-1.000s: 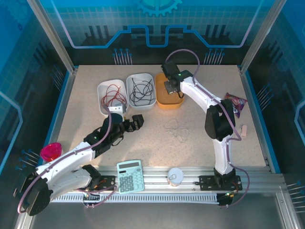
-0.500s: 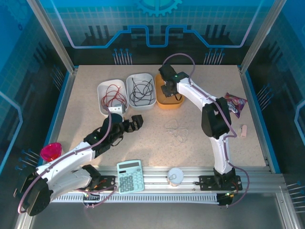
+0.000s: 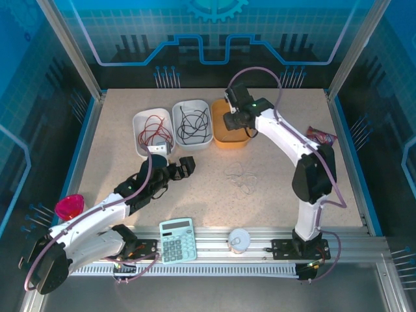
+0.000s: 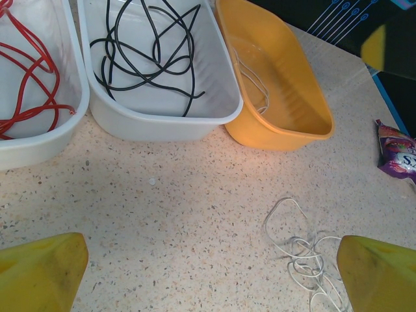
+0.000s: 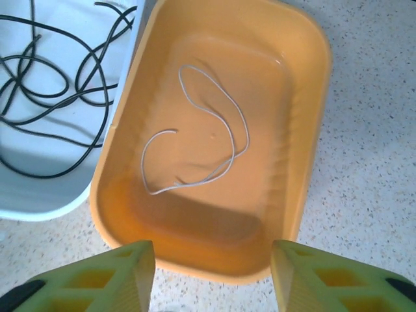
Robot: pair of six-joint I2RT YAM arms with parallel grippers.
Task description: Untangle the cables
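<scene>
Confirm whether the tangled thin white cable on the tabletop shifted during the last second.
No. The white cable keeps its spot just near-side of the orange plastic tub.

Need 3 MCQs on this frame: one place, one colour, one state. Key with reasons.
1. Where does the tangle of white cables lie?
A) in a bin
B) on the table
C) hanging from an arm

2. What colour are the cables in the white bin next to the orange bin?
A) black
B) red
C) white

3. The right gripper above the orange bin is:
A) shut on a cable
B) shut, empty
C) open, empty

Key:
1 B, the tangle rests on bare tabletop.
2 A, the strands in it are black.
3 C, its fingers stand apart with nothing between them.
</scene>
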